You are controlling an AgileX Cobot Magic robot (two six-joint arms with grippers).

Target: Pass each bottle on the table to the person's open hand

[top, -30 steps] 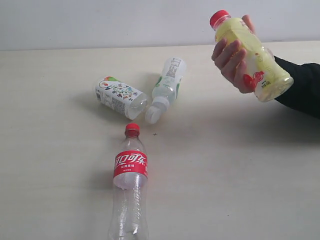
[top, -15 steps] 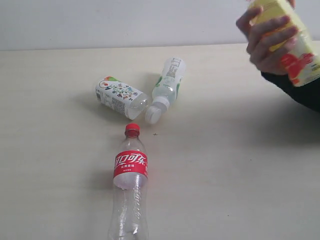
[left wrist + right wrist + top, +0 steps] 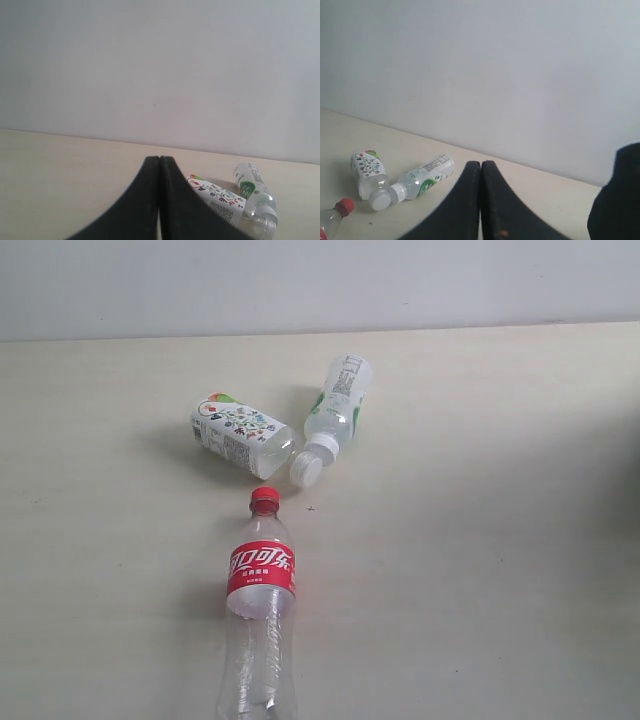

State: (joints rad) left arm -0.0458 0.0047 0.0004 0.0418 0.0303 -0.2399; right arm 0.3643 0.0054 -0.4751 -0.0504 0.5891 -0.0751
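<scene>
A plain pale grey wall (image 3: 300, 285) rose at the back of the scene, uniform in tone, and filled most of both wrist views. In the right wrist view a black shape (image 3: 617, 200) stood before it, too partial to identify.

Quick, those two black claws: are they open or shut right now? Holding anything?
Left gripper: shut, holding nothing.
Right gripper: shut, holding nothing.

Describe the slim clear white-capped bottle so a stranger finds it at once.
Three plastic bottles lie on the pale cream table. Beyond the red-capped cola bottle lie two more. Beside the stubby printed-label bottle, the slim clear bottle alone shows a white cap.
</scene>
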